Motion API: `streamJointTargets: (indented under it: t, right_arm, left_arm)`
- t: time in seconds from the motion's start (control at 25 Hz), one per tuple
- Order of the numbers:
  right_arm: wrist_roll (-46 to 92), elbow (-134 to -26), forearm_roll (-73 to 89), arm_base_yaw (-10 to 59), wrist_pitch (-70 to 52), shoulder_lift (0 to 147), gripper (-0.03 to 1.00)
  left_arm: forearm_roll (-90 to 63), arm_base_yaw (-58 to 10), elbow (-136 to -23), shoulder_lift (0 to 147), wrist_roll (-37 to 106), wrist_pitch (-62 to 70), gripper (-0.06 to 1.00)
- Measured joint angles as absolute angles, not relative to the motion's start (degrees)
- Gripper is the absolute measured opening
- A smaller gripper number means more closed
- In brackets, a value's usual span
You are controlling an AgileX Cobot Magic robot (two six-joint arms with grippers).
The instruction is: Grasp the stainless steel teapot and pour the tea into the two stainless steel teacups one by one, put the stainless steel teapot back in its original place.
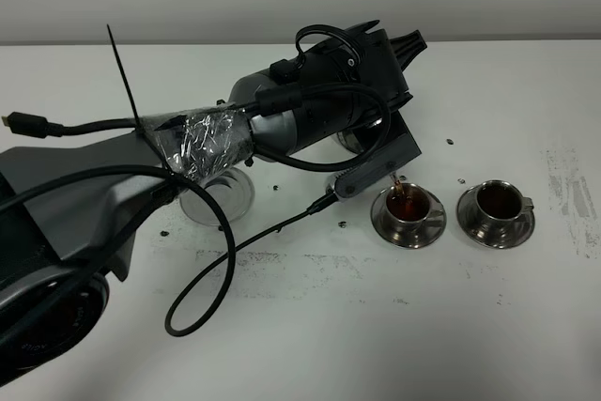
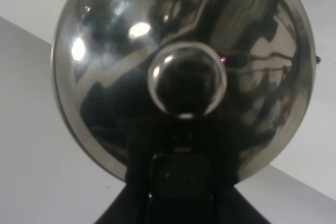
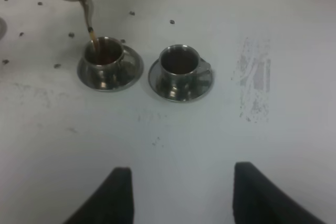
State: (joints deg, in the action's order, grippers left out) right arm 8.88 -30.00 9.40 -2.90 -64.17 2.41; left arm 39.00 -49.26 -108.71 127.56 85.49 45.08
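My left gripper (image 1: 380, 152) is shut on the stainless steel teapot's handle and holds the pot tilted over the left teacup (image 1: 408, 206). The arm hides most of the teapot (image 1: 352, 141) in the high view. Its lid and knob (image 2: 186, 80) fill the left wrist view. In the right wrist view the spout (image 3: 86, 11) drops a thin stream of tea (image 3: 92, 39) into the left cup (image 3: 105, 55). The right teacup (image 1: 496, 204) on its saucer holds dark tea. The round coaster (image 1: 216, 196) sits bare, left of the cups. My right gripper (image 3: 184, 198) is open and empty, well short of the cups.
The left arm and its black cables (image 1: 225, 260) stretch across the left half of the table. Small dark specks (image 1: 453, 142) lie scattered around the cups. A scuffed patch (image 1: 568, 194) marks the table at the right.
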Motion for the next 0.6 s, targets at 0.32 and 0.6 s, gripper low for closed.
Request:
streamJointTargets:
  t: [0.32, 0.6]
  right_arm:
    - [8.9, -30.0, 9.4, -2.9, -64.2, 2.4, 0.42]
    - [8.9, -30.0, 9.4, -2.9, -64.2, 2.4, 0.42]
  left_arm:
    - [39.8, -49.4, -108.7, 127.6, 85.5, 45.0, 0.20]
    - [40.9, -49.7, -108.7, 127.6, 85.5, 45.0, 0.20]
